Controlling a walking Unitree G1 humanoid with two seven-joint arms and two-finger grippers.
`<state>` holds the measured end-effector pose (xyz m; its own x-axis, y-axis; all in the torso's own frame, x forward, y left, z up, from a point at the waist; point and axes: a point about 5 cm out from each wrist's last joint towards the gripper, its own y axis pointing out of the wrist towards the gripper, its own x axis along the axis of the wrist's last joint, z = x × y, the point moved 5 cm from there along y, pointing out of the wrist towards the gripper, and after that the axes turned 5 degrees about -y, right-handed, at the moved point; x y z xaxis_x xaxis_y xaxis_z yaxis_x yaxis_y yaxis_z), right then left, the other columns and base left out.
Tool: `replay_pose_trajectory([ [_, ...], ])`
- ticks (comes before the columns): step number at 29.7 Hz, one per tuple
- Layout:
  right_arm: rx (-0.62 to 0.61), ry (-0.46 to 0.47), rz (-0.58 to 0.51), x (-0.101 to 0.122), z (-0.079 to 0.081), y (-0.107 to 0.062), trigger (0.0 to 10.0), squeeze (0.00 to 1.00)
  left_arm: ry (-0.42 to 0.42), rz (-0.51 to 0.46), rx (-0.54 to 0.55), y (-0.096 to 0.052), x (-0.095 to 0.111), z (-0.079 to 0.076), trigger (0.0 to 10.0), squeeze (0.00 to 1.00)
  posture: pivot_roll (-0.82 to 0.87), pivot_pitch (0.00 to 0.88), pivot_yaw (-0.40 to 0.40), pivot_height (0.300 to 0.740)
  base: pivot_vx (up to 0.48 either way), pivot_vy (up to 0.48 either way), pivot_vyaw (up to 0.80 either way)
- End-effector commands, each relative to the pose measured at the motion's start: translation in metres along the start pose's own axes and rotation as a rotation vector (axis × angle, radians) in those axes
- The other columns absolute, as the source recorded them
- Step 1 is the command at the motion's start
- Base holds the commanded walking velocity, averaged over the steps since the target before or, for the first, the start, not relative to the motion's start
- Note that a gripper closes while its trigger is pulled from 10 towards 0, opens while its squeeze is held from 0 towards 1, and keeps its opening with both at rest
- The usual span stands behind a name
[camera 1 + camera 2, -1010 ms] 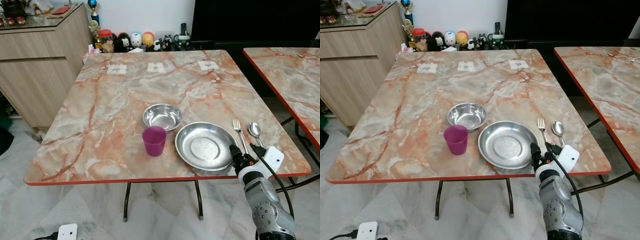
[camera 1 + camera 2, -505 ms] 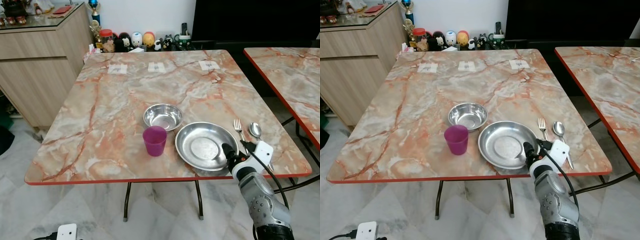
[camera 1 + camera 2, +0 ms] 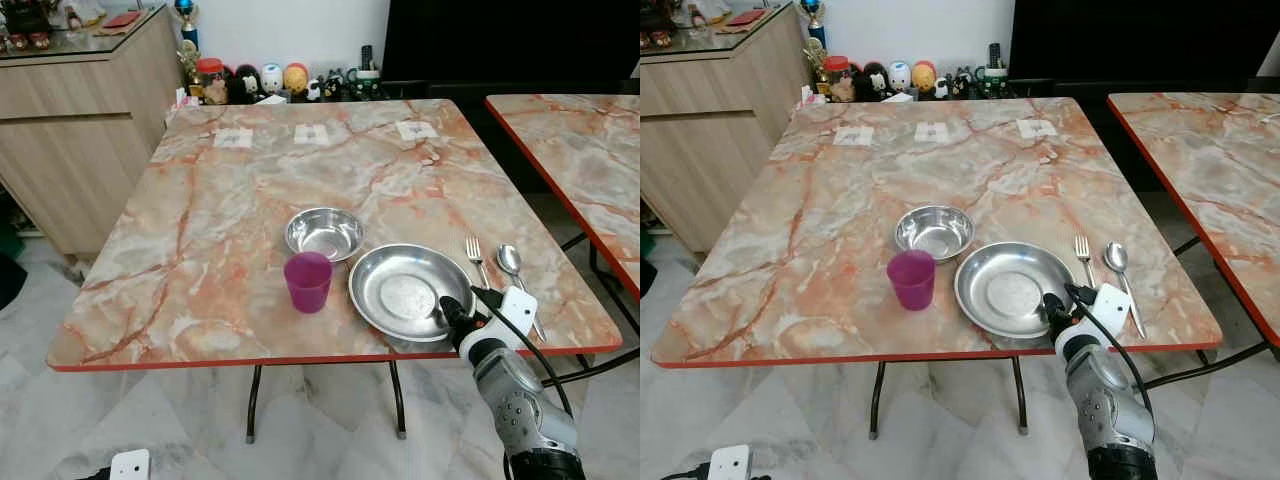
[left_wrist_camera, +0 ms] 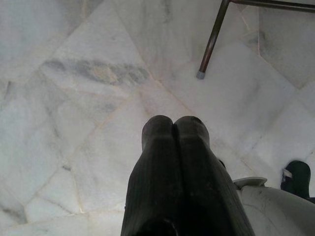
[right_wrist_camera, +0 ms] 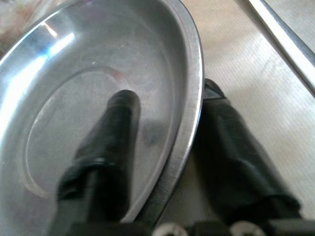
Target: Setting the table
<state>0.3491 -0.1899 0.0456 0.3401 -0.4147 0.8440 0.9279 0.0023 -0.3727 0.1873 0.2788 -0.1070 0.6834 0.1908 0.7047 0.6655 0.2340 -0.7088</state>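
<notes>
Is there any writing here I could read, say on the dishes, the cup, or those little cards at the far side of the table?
No text can be read.
Three white cards at the table's far edge: dark marks, too small to read.
Jar and figurines behind the table: any labels too small and blurred.
Steel plate, whose rim sits between the right gripper's fingers, steel bowl, purple cup, fork and spoon: no markings visible.
</notes>
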Motion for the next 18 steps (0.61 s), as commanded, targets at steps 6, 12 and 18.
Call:
replay_pose_trajectory([
  [6,-0.022,-0.004,0.02,-0.005,-0.002,0.002,0.0,0.0,0.005,0.008,0.008,-0.001,-0.003,0.003,10.0,0.0,0.0,0.029,0.011,0.74,0.0,0.0,0.0],
  [12,-0.049,-0.005,0.006,-0.003,-0.006,0.001,0.0,0.0,0.023,0.005,0.0,-0.001,-0.003,0.001,10.0,0.0,0.0,0.029,0.011,0.74,0.0,0.0,0.0],
  [18,-0.133,0.018,-0.082,0.011,-0.02,-0.004,0.0,0.0,0.035,0.002,-0.011,-0.001,-0.002,-0.003,10.0,0.0,0.0,0.029,0.01,0.74,0.0,0.0,0.0],
])
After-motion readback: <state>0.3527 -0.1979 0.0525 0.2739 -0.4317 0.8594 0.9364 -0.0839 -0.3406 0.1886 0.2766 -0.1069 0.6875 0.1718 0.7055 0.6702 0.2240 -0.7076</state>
